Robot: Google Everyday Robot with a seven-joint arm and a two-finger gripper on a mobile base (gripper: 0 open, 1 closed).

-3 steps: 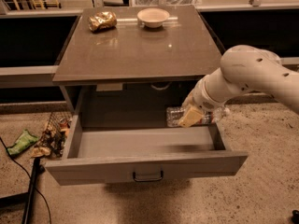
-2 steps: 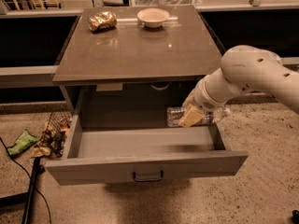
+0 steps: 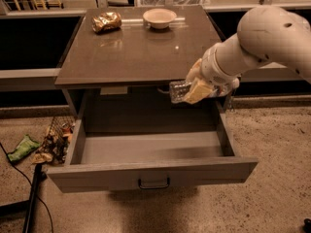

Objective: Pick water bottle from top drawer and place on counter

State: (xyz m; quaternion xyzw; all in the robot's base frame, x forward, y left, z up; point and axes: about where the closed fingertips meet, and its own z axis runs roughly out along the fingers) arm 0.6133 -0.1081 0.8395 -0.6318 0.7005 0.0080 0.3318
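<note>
Over top drawer [image 3: 146, 150], hand [image 3: 198, 88] clasps water bottle [image 3: 178, 91].

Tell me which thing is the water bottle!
Find the glossy brown-grey counter and the open grey top drawer under it. Above the drawer's back right corner, the robot's gripper is shut on the small clear crinkled plastic water bottle. Unlike the crumpled gold foil bag and pale round bowl on the counter, it is see-through and held in midair.

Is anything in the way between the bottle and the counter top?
Nothing visible. The gripper holds the water bottle by the counter's front right edge; the bowl and foil bag sit far back.
</note>
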